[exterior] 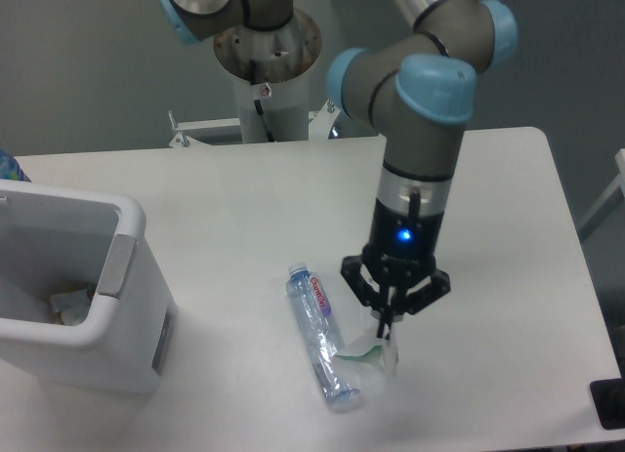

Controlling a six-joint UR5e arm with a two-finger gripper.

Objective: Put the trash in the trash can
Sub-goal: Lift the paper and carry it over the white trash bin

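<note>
End effector (388,327) pinched shut on crumpled wrapper (369,354), lifted lower centre beside water bottle (321,339), ready for carrying to trash can (117,349).

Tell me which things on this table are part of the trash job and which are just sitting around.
Part of the job:
- plastic wrapper, pinched by the gripper
- water bottle, lying on the table
- trash can, with some scraps already inside

Just there:
- blue object at the far left edge, mostly cut off
- black object at the bottom right corner
</note>
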